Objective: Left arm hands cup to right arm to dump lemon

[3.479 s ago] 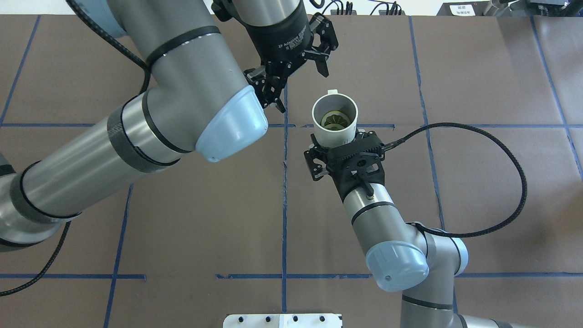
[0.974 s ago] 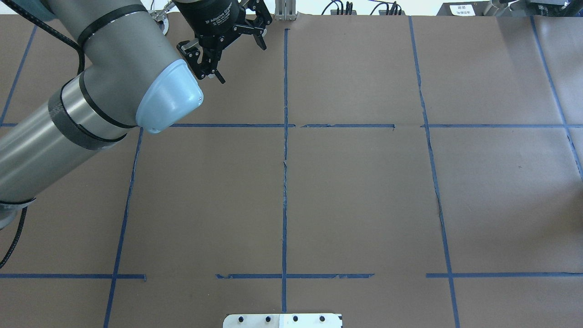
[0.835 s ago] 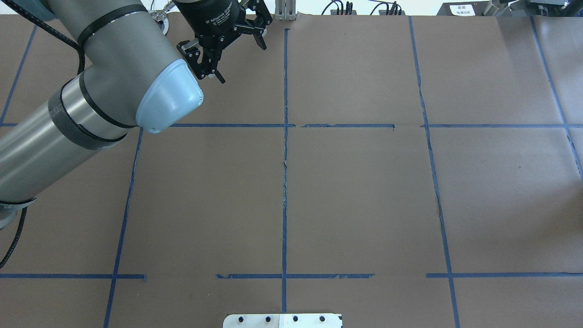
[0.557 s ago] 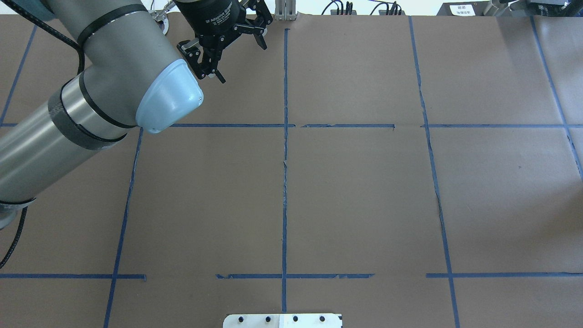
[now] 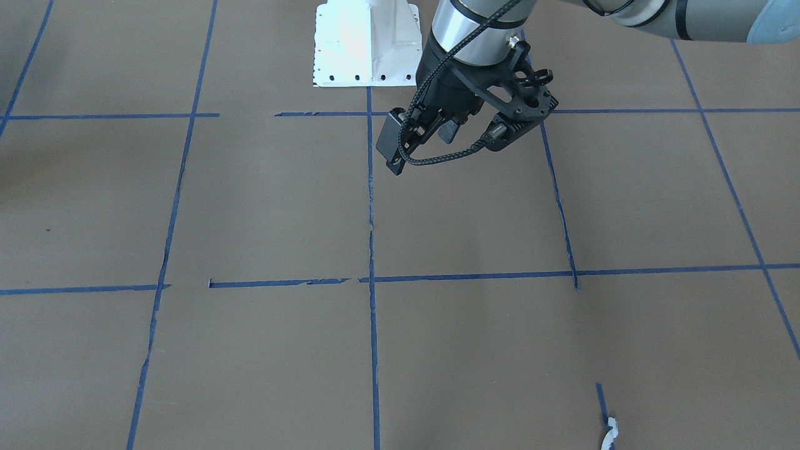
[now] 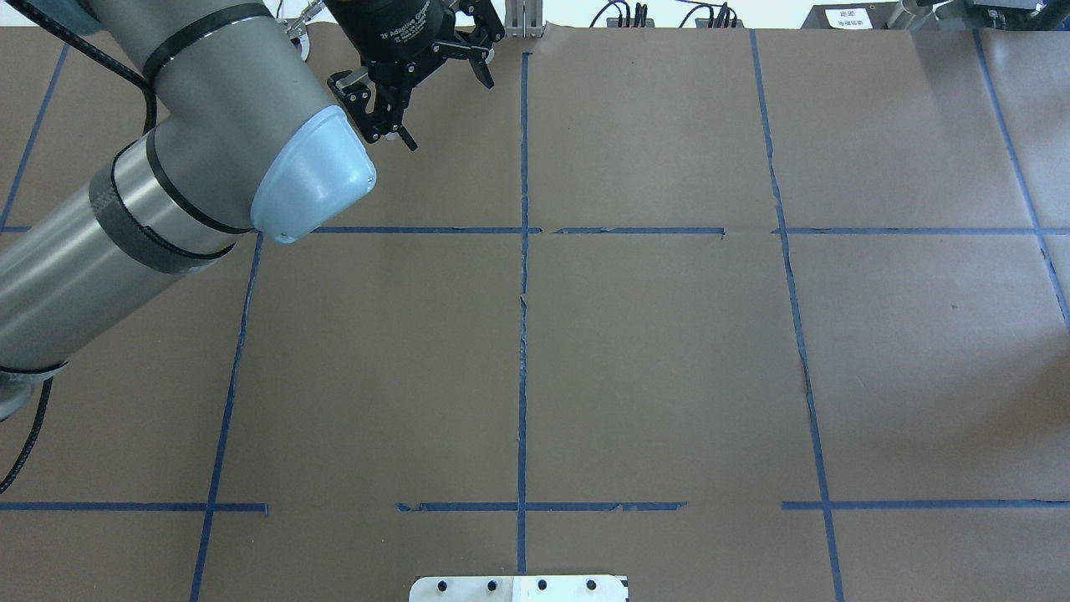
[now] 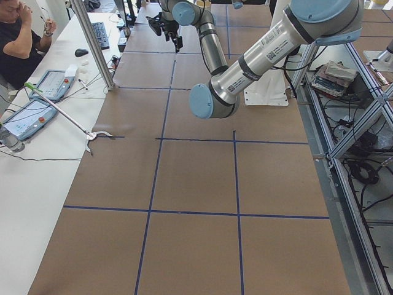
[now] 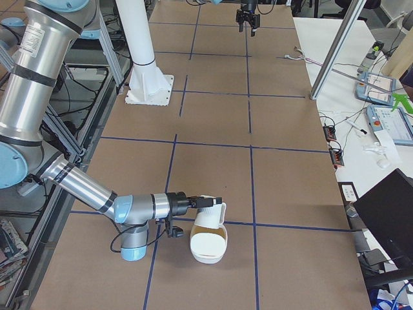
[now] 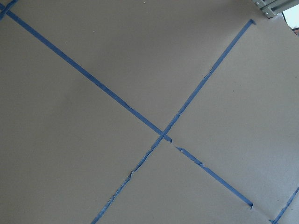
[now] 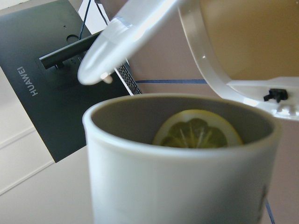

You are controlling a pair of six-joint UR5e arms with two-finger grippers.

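Note:
My right gripper [image 8: 201, 203], on the near arm in the right side view, is shut on the white cup [image 8: 211, 210] and holds it tilted just above an open white lidded bin. The right wrist view shows the cup [image 10: 177, 186] close up, the lemon [image 10: 196, 130] standing inside it and the bin's rim [image 10: 205, 60] beyond. My left gripper [image 6: 443, 109], the lettered linkage one, is open and empty over the table's far left. A holed-bracket gripper [image 5: 415, 134] shows over bare table in the front-facing view, with no cup visible there.
The white robot base [image 6: 518, 588] stands at the table's near edge. A dark HUAWEI monitor [image 10: 42, 93] sits just past the bin. A side bench [image 8: 381, 90] with tablets and an aluminium post [image 8: 335, 51] runs along the far edge. An operator [image 7: 18, 37] sits there.
3.5 s ago my right gripper held the cup mid-table beside my open left gripper. Both have left there; the right arm and cup are out of the overhead view. Over the last second the left gripper barely shifted.

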